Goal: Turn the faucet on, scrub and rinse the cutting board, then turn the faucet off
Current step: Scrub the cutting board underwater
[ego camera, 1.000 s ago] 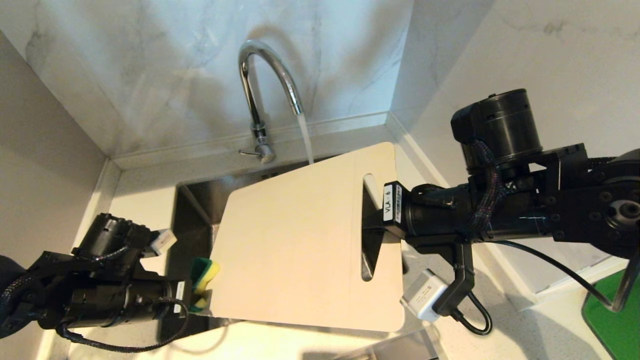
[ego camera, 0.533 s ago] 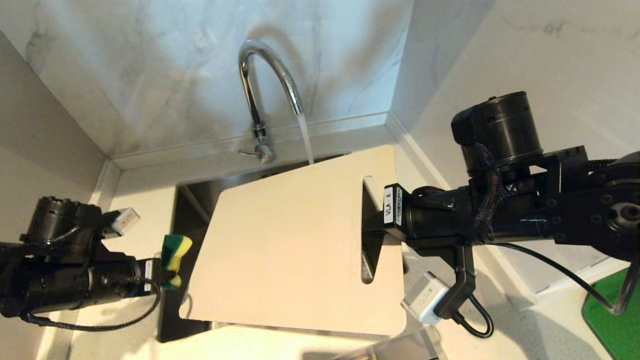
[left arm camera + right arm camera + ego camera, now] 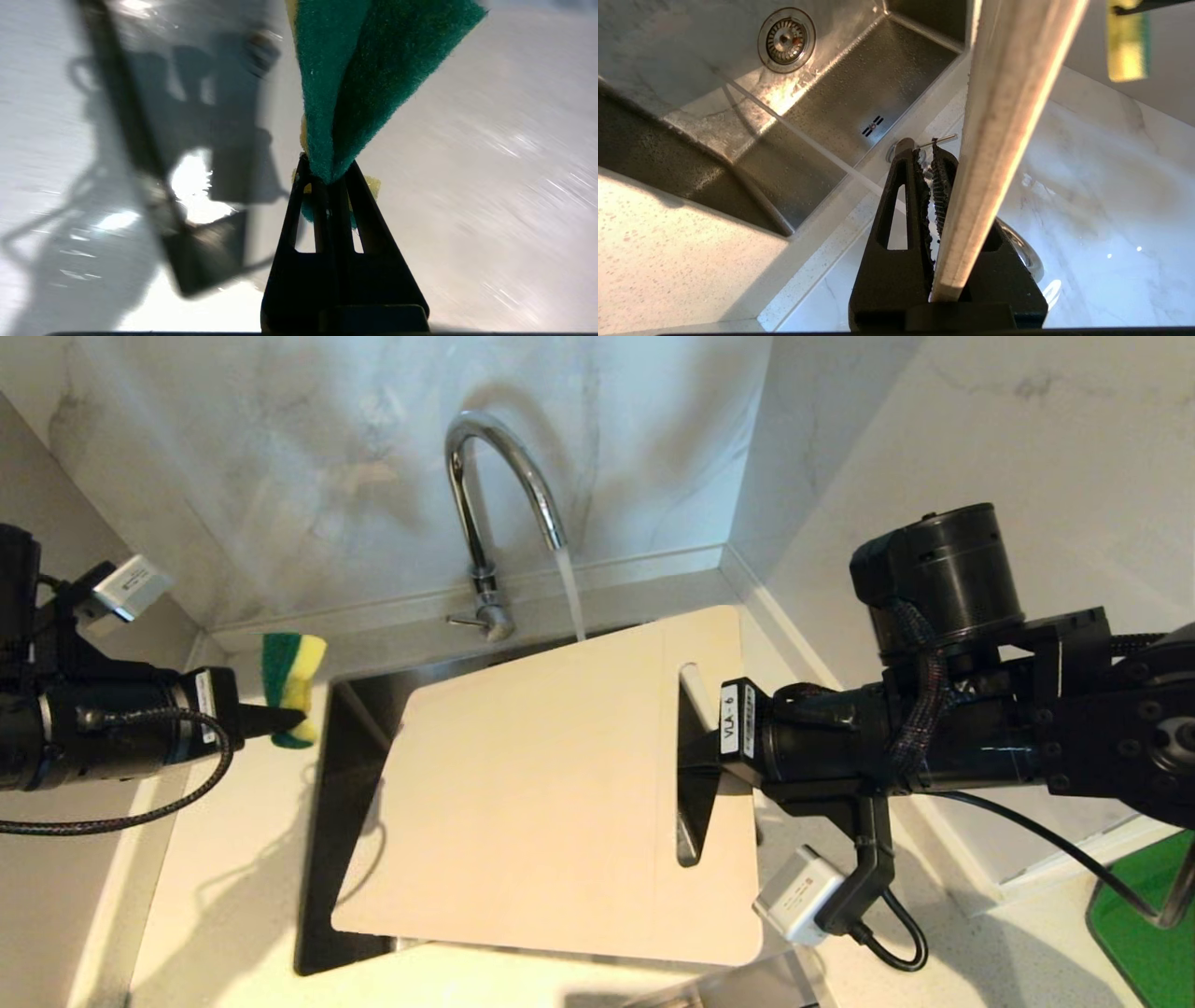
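- Marble-look walls meet in a corner behind a pale speckled worktop (image 3: 233, 859) with a steel sink (image 3: 859, 93) sunk into it.
- Your left gripper (image 3: 280, 717) reaches in slanting down from the left, above the worktop beside the sink, jaws pinching a green-and-yellow sponge (image 3: 291, 686).
- The chrome gooseneck faucet (image 3: 495, 485) runs water toward the far edge of the cutting board (image 3: 532, 803).
- Your right gripper (image 3: 695, 775) comes in slanting down from the right, jaws clamped on the smooth beige board by its handle slot, holding it tilted over the sink.
- Only the right wrist view shows the drain strainer (image 3: 786, 38) and the board's thin edge.
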Controlling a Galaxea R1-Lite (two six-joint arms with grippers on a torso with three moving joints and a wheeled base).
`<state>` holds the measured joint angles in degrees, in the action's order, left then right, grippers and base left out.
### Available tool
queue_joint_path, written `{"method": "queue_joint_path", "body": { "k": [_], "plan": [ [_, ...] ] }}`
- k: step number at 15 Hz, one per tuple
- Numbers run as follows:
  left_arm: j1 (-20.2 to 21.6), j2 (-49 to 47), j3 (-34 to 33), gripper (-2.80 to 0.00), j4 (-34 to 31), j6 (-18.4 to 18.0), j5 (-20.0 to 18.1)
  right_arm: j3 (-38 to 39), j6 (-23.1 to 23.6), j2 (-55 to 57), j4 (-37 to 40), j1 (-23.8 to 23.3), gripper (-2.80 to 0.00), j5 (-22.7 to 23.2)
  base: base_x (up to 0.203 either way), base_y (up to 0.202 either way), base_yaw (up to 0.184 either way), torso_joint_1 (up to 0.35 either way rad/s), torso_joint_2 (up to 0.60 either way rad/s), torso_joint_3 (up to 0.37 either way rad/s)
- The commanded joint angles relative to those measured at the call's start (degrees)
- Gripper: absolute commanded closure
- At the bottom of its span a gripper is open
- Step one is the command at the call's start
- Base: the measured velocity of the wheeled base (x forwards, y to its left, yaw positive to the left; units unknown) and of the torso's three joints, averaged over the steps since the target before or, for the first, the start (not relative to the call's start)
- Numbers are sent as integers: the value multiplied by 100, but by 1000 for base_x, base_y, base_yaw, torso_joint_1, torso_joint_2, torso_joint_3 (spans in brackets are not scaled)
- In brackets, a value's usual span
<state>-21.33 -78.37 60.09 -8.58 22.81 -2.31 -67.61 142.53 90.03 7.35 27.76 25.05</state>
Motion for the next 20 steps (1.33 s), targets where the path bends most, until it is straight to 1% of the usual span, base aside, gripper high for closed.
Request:
{"method": "queue_joint_path", "body": {
  "k": [1,2,3,4,5,6,7,10,12,14,16,17,19,20],
  "plan": [
    [-1300,121,260,0,-397,298,220,-42,73,-3,1,2,0,9,0,0,0,0,0,0],
    [-1866,42,304,0,-491,397,471,-34,40,-3,-4,2,0,11,0,0,0,0,0,0],
    [-2436,-70,349,0,-551,472,819,-24,29,-3,-6,2,0,16,0,0,0,0,0,0],
    [-2898,-170,395,0,-591,527,1107,-33,21,-11,-6,-2,0,9,0,0,0,0,0,0],
    [-3282,-267,434,0,-623,572,1324,-24,20,-29,-6,-7,0,9,0,0,0,0,0,0],
    [-3593,-380,436,0,-645,604,1456,-24,12,-47,-6,-6,0,9,0,0,0,0,0,0],
    [-3778,-557,362,0,-658,631,1541,-24,10,-55,-6,-7,0,9,0,0,0,0,0,0],
    [-3812,-788,-131,0,-616,674,1599,-19,-6,-82,-6,-16,0,9,0,0,0,0,0,0],
    [-3665,-876,-318,0,-357,689,1599,-7,-6,-82,-6,-16,0,9,0,0,0,0,0,0],
    [-3353,-940,-460,0,-187,697,1574,-9,-15,-82,-6,-16,0,9,0,0,0,0,0,0],
    [-3062,-936,-670,0,-153,695,1539,-24,-38,-82,-6,-16,0,9,0,0,0,0,0,0],
    [-2847,-941,-778,0,-69,691,1511,-7,-94,-82,-15,-7,0,8,0,0,0,0,0,0],
    [-2480,-950,-1163,0,426,662,1294,11,-112,-82,-126,-7,0,9,0,0,0,0,0,0],
    [-2360,-952,-1369,0,583,645,1206,11,-120,-73,-155,-7,0,9,0,0,0,0,0,0]
  ]
}}
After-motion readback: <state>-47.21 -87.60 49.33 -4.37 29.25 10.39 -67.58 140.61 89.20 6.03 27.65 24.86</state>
